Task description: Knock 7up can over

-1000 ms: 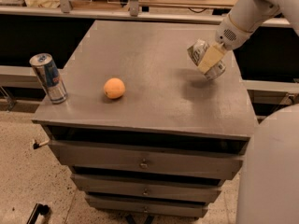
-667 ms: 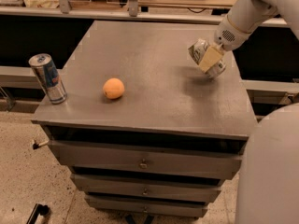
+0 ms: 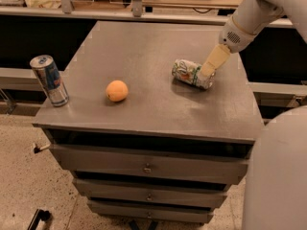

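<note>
Lying on its side, the 7up can [image 3: 191,74] is found right of centre on the surface [image 3: 144,42], well in from every edge. Its long axis runs roughly left to right in the camera view, the left end slightly farther back and the right end slightly nearer the front.

The gripper [image 3: 211,67] is placed at the can's right end, coming down from the upper right, with the arm [image 3: 249,18] behind it. Contact with that end looks likely, but touching versus just above cannot be settled. How far open the gripper is cannot be told, but nothing is held.

Key relation: the can lies left of and slightly below the gripper, with its axis pointing roughly back at the gripper. A push along that line would slide the can, not roll it. Rolling would go toward the front or back edge.

Judgement: since the can is not upright, the knock-over appears done. What remains is probably a clean retreat up and to the right, away from the can.

Risk: the can may be dragged or nudged into a roll on withdrawal.

Well apart on the left are an orange [image 3: 117,90] and an upright blue-and-silver can [image 3: 49,80] at the front-left corner. Neither is near the exit path.
</note>
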`<state>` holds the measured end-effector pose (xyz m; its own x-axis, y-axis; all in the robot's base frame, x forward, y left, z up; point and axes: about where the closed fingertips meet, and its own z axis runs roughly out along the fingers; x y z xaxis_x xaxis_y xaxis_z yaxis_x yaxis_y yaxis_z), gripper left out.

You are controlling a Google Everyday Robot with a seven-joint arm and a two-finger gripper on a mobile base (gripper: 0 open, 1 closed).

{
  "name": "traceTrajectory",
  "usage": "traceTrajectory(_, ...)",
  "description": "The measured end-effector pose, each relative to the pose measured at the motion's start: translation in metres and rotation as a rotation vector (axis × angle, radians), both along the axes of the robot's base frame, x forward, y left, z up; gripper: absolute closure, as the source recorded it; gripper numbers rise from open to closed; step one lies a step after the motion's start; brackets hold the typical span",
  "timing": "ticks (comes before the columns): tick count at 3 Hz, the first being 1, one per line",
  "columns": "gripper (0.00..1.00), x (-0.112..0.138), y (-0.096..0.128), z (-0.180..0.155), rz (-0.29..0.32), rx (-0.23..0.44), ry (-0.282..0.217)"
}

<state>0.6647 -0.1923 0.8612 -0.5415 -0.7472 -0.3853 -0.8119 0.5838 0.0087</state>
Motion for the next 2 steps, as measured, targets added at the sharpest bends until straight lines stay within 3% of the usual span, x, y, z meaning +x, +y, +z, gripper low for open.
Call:
traceTrajectory(1,0.0,-0.006,-0.006,0.009,0.046,0.036,-0.032)
traceTrajectory(2,0.0,-0.032,-0.016,0.032,0.182,0.06,-0.056)
